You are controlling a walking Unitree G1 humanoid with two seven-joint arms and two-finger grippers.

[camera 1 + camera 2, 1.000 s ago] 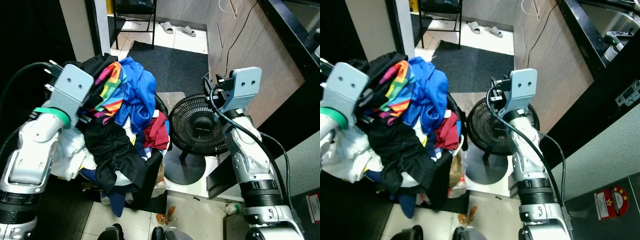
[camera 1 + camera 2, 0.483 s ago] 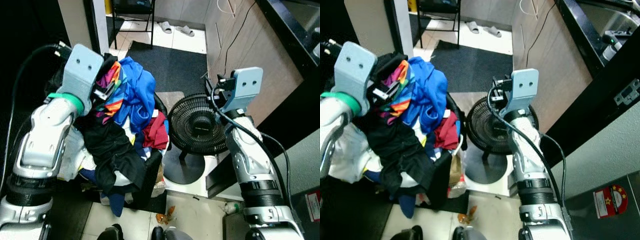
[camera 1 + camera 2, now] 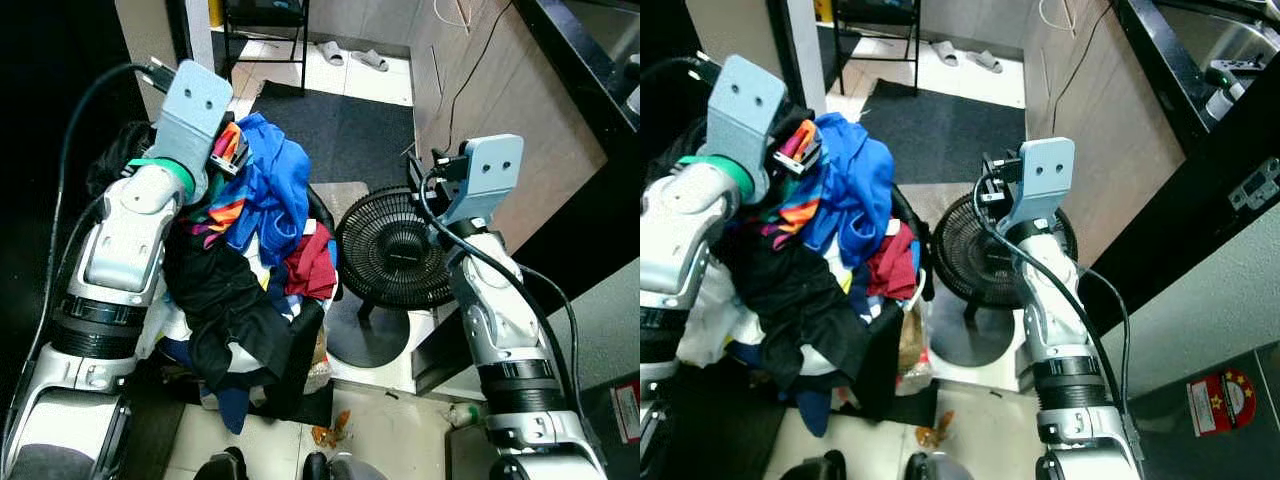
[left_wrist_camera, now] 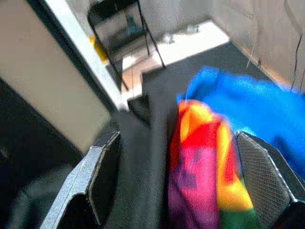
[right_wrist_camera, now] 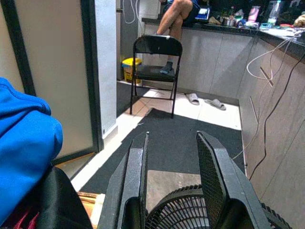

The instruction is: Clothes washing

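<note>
A heap of clothes point(image 3: 250, 270) overflows a black basket point(image 3: 300, 350): a blue garment point(image 3: 275, 185) on top, a rainbow-striped one point(image 3: 215, 205), a red one point(image 3: 312, 262) and black cloth point(image 3: 225, 300) hanging down the front. My left gripper point(image 3: 228, 150) is at the top of the heap, open. In the left wrist view its fingers point(image 4: 100, 176) stand wide apart with the rainbow garment point(image 4: 205, 162) and black cloth point(image 4: 143, 157) between them. My right gripper point(image 5: 171, 191) is held up to the right of the heap, above the fan, open and holding nothing.
A black floor fan point(image 3: 395, 250) stands right of the basket. Beyond it lie a dark mat point(image 3: 345, 125), a black folding chair point(image 5: 155, 62), slippers point(image 3: 360, 58) and a yellow bin point(image 5: 127, 67). A wooden cabinet wall point(image 3: 500, 90) runs along the right. A person point(image 5: 178, 12) sits on the counter.
My left arm has risen and swung right, bringing its gripper from the heap's left side to its top. The right arm has stayed put.
</note>
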